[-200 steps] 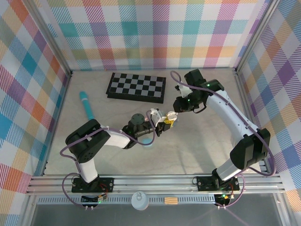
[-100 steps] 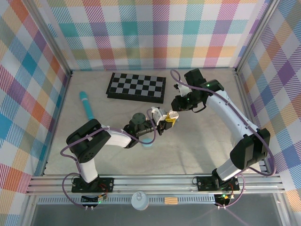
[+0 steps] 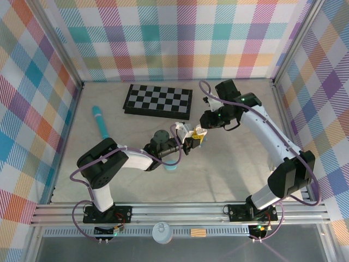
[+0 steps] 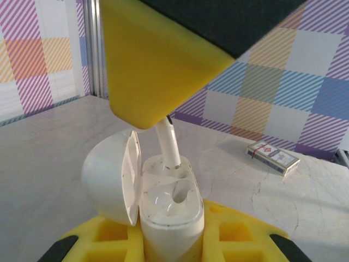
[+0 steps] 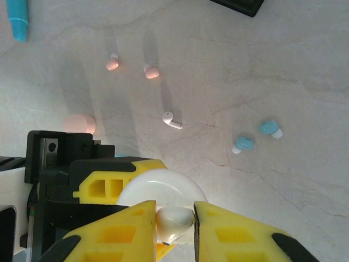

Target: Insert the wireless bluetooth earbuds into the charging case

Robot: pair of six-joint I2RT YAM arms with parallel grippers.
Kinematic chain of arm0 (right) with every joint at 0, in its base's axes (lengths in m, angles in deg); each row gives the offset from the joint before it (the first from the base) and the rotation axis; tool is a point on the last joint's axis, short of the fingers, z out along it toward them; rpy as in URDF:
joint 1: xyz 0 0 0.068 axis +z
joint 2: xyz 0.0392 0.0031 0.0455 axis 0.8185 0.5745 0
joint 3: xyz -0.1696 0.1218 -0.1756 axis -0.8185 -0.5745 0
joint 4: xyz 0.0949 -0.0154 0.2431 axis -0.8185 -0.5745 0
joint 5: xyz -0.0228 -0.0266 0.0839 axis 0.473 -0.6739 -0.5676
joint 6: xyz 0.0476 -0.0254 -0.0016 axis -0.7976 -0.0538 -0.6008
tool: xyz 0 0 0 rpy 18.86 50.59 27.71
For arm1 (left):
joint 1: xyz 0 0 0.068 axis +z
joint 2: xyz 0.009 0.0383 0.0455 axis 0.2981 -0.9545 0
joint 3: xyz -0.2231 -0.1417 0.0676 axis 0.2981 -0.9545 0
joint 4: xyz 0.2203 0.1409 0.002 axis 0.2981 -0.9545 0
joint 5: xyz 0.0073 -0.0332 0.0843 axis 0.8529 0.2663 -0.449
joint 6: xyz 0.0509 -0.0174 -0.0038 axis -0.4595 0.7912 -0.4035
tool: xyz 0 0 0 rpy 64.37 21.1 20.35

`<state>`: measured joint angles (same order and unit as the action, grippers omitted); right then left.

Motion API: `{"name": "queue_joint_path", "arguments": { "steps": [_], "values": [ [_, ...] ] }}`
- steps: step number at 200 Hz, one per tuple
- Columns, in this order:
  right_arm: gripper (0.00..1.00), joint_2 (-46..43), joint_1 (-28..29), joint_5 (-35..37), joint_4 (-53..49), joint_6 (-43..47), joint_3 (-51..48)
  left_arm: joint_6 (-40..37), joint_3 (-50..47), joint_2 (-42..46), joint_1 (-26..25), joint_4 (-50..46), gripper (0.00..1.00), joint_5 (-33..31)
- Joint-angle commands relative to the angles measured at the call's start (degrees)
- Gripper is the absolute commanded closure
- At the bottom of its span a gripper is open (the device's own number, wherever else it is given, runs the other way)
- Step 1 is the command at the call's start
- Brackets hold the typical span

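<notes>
Shows two robot arms meeting over the middle of a pale marbled counter point(image 3: 234, 169) inside plaid walls.

Has the left arm folded sharply at the elbow close to its base, forearm stretched low and to the right, left claw point(image 3: 191, 143) aimed toward the other arm. Clamps an open white charging case point(image 4: 170, 218) between that claw's yellow fingers point(image 4: 240, 251), lid swung out to the left, sockets facing up.

Has the right arm climbing from its base along the right side, bending over near the back and reaching left and downward, right claw point(image 5: 174, 225) directly above the case. Pinches a white earbud point(image 5: 174, 218) in a narrow hold, stem pointing down into the case's far socket; cannot tell whether seated.

Leaves loose earbuds on the counter: two pink earbuds point(image 5: 112, 64), one white stemmed earbud point(image 5: 172, 120) and two light blue earbuds point(image 5: 242, 144). Also shows a pink case point(image 5: 79, 124), a teal stick point(image 3: 100, 121) at the left and a chessboard point(image 3: 158, 101) at the back.
</notes>
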<state>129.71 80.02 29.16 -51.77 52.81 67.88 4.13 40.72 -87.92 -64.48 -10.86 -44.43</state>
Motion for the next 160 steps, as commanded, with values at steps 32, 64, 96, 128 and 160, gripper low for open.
{"name": "queue_joint_path", "arguments": {
  "steps": [32,64,96,128,160],
  "values": [
    [0.77,-1.0,-0.2,-0.5,-0.5,-0.2,-1.7,1.3,2.0,0.0,-0.3,2.4,1.0,-0.6],
    [0.77,-0.8,-0.2,-0.6,-0.1,-0.1,-1.8,1.4,2.1,0.3,-0.2,2.1,1.0,-0.4],
    [0.76,-0.9,-0.2,-1.6,-0.1,-0.2,-1.9,1.5,2.2,0.2,-0.3,1.9,1.0,-0.8],
    [0.55,-2.8,-0.2,0.1,-0.1,-0.6,-1.8,1.3,1.9,0.3,-0.3,2.3,1.0,-0.6],
    [0.48,-4.8,-0.3,1.1,0.6,-1.0,-2.0,1.0,1.3,0.6,-0.3,3.0,1.0,-0.8]
  ]
}}
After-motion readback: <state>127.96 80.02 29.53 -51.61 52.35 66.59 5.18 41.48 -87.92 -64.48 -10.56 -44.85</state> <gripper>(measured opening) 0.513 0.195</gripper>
